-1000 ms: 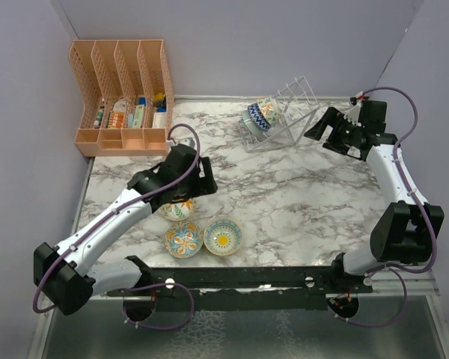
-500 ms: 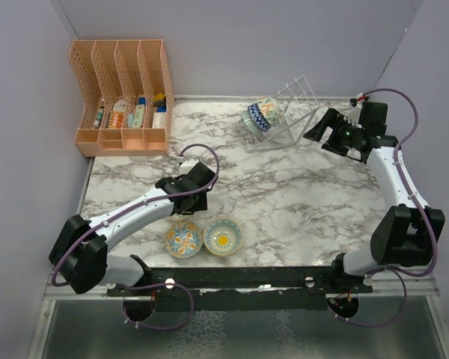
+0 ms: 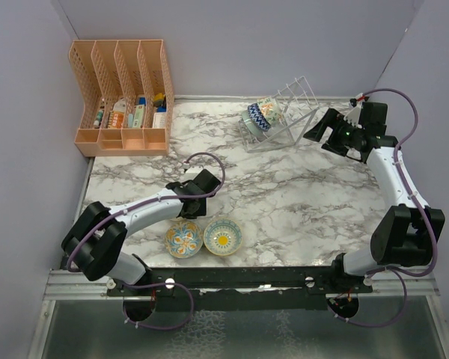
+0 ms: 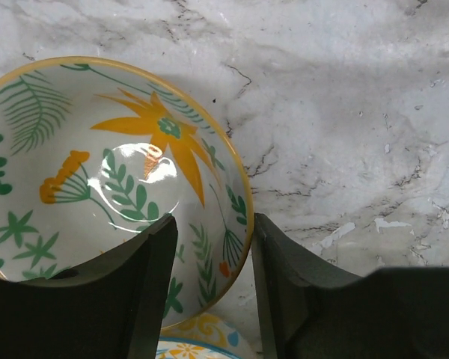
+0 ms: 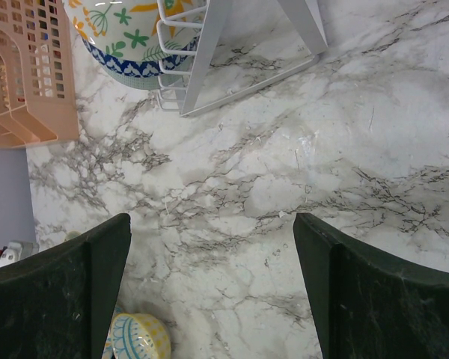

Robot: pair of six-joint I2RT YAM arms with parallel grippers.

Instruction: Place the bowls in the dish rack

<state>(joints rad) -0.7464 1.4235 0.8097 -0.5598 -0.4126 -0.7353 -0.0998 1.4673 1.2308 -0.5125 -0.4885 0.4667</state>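
A cream floral bowl (image 4: 97, 164) with an orange flower sits on the marble table. My left gripper (image 4: 213, 224) is open and straddles its right rim, one finger inside the bowl and the other outside against the rim. In the top view my left gripper (image 3: 200, 200) covers this bowl. A blue-orange bowl (image 3: 183, 239) and a yellow bowl (image 3: 223, 235) lie just in front of it. The clear wire dish rack (image 3: 288, 112) stands at the back with bowls (image 3: 260, 115) on edge in it. My right gripper (image 3: 319, 127) is open and empty, just right of the rack.
An orange slotted organizer (image 3: 123, 97) with small items stands at the back left. The right wrist view shows the rack (image 5: 209, 45), the racked bowls (image 5: 131, 41), the organizer (image 5: 22, 82) and a yellow bowl (image 5: 138, 340). Purple walls close in both sides.
My left arm has swung down and to the right, lowering the gripper onto the cream floral bowl, which it now covers in the top view. The right arm has barely moved.
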